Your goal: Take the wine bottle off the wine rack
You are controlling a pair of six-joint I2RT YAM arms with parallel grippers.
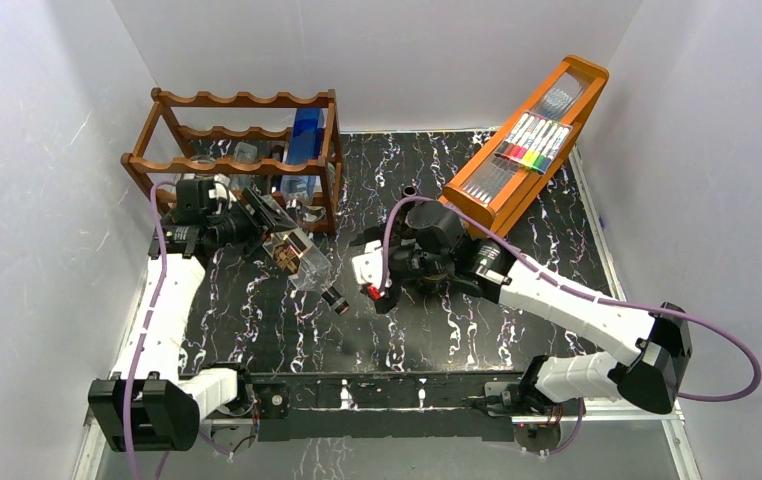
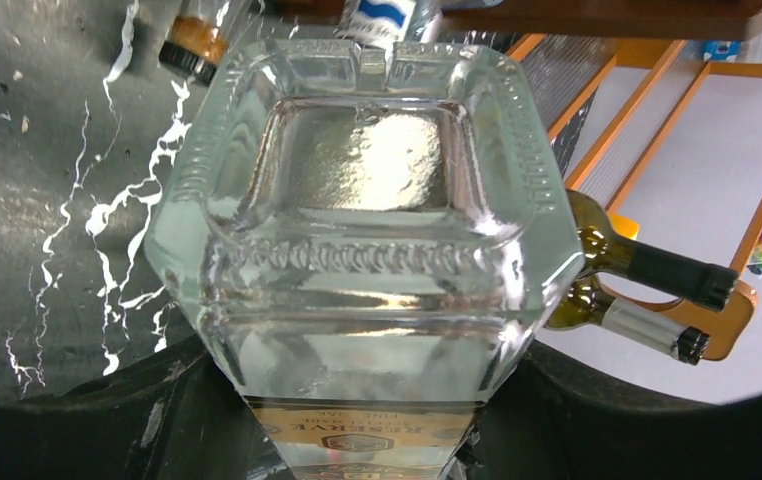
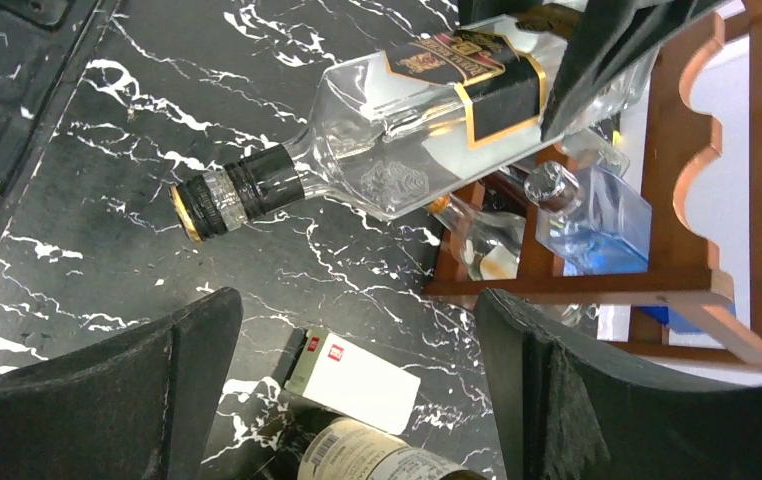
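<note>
The wine bottle [image 1: 299, 258] is clear square glass with a black and gold label and a dark cap. It hangs in front of the dark wooden wine rack [image 1: 237, 165], neck slanting down toward the table. My left gripper [image 1: 269, 216] is shut on its thick base end. In the left wrist view the glass base [image 2: 367, 200] fills the frame between my black fingers [image 2: 107, 420]. The right wrist view shows the wine bottle [image 3: 417, 110] lengthwise beside the rack [image 3: 717, 200]. My right gripper [image 1: 381, 296] hovers open just right of the cap, nothing between its fingers [image 3: 107, 390].
A blue bottle [image 1: 305, 140] and a clear one [image 1: 247, 152] lie in the rack. Two dark green bottles [image 2: 647, 265] stand by the slanted orange marker tray [image 1: 527, 140]. Under my right gripper are a labelled bottle [image 3: 387, 455] and a white box [image 3: 357, 380].
</note>
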